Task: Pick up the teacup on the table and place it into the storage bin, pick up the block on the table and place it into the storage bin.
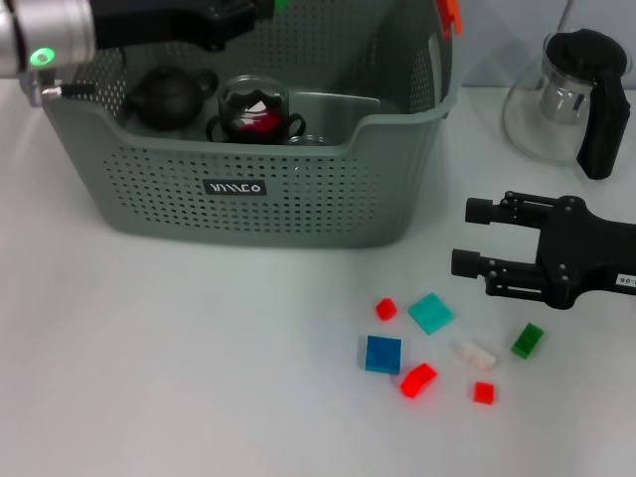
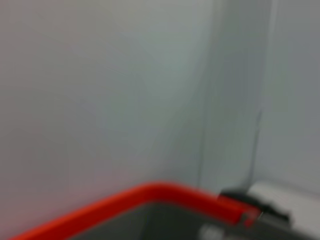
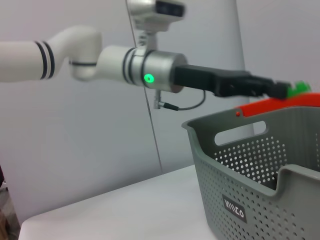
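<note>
Storage bin (image 1: 248,214), large grey perforated plastic basket with black logo label, stood on the white table (image 1: 179,378) toward the far left. Contents: a small dark teapot (image 1: 167,96) and a clear glass teacup (image 1: 253,109) with red inside, side by side on the bin floor, so the teacup step looked done.

Blocks, loose on the table in front of the bin's right corner: blue square block (image 1: 383,354), teal block (image 1: 430,313), three red pieces, one white, one green (image 1: 528,340).

Right gripper (image 1: 477,238), black, fingers spread and empty, hovered just beyond the blocks, probably staged for the block pick.

Left gripper (image 3: 280,90) reached over the bin's far rim; fingers nearly closed, most likely on something green.

Glass jug (image 1: 566,99) with black handle, far right.

Right wrist view alone showed the left arm's full reach and a green scrap at its tip; left wrist view gave only the orange rim clip (image 2: 150,197).
</note>
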### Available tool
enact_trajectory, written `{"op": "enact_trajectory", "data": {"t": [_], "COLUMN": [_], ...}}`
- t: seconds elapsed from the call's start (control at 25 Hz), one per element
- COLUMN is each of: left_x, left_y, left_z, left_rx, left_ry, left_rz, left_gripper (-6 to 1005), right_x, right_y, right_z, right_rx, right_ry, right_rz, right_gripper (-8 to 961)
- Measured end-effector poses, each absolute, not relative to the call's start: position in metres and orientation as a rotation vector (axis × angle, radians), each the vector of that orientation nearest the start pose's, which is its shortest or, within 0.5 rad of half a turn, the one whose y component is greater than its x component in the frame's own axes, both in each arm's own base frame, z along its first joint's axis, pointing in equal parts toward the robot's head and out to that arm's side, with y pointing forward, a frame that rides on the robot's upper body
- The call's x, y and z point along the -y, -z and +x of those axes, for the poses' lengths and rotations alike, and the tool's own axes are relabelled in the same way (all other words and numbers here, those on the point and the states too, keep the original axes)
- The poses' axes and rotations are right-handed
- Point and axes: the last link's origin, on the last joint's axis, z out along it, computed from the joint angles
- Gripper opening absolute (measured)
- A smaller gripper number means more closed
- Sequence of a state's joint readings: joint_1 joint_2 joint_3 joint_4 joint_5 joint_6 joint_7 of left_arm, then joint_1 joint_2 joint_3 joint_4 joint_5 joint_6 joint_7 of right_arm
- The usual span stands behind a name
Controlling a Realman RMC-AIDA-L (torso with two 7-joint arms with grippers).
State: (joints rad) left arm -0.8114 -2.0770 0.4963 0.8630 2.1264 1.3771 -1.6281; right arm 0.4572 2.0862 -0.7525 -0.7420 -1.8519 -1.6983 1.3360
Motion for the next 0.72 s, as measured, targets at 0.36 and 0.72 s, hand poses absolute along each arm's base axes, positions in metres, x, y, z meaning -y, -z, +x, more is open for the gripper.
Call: {"op": "enact_trajectory", "data": {"t": [0.36,0.72], "left_x": [-0.458,-0.469], "left_y": [-0.047,-0.034], "left_z": [-0.162,-0.144], "left_rx": [0.534,0.542], "left_ry": [0.051,-0.006], "left_rz": [-2.464,-2.390], "left_gripper": [279,294], "right_x": [-0.311,-0.311], "right_y": [-0.014,-0.014], "right_z": [0.248,0.248], "right_rx": [-0.461,-0.457], "right_ry": [-0.880,-0.879], "right_rz": [-2.745,-2.746], "right_gripper": [741,740]}}
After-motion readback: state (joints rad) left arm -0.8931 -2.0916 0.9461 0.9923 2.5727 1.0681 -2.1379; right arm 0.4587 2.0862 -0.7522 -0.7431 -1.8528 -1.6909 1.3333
